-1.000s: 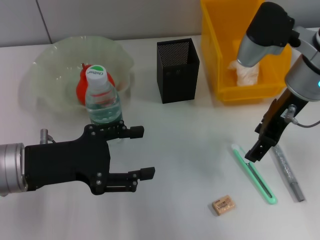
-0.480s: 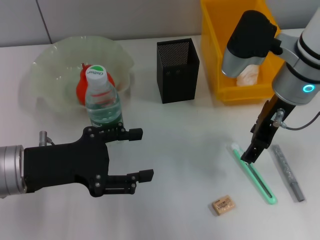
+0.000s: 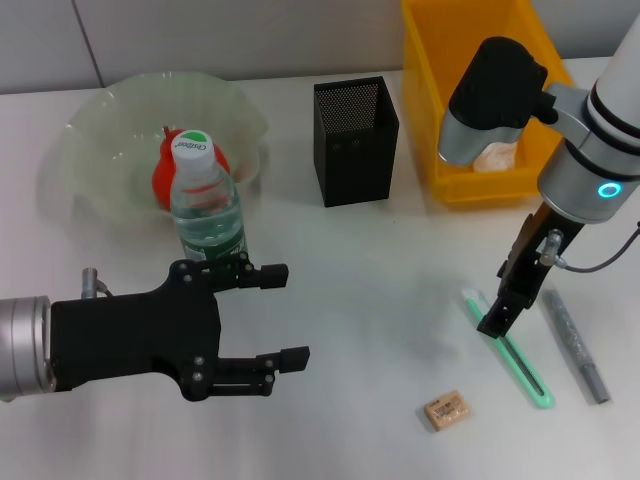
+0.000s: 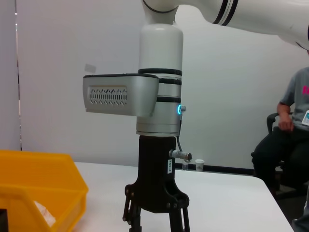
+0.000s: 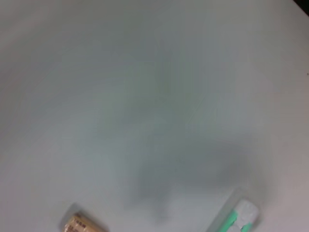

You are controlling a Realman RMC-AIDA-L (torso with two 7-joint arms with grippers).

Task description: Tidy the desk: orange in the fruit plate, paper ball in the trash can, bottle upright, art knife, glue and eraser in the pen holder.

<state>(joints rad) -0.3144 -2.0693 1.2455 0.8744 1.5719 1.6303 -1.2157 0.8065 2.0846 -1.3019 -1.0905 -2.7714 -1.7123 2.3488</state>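
The orange [image 3: 166, 172] lies in the pale green fruit plate [image 3: 100, 125]. Just in front of the plate the bottle [image 3: 207, 212] stands upright. My left gripper [image 3: 285, 313] is wide open just in front of the bottle, holding nothing. A paper ball [image 3: 495, 155] rests in the yellow trash can [image 3: 440, 100]. The black mesh pen holder [image 3: 355, 140] stands mid-table. My right gripper [image 3: 497, 320] hangs open right over the far end of the green art knife [image 3: 515, 355]; the left wrist view shows this right gripper [image 4: 155, 223] too. The grey glue [image 3: 575, 345] and tan eraser [image 3: 446, 411] lie nearby.
In the right wrist view the eraser [image 5: 82, 223] and the knife's end [image 5: 239, 217] sit at the picture's edge on bare white table. The left wrist view shows the yellow bin [image 4: 38, 188] and a seated person [image 4: 287, 145] beyond the table.
My right gripper has moved left and lower, onto the far end of the green art knife. The left gripper has drawn back slightly from the bottle.
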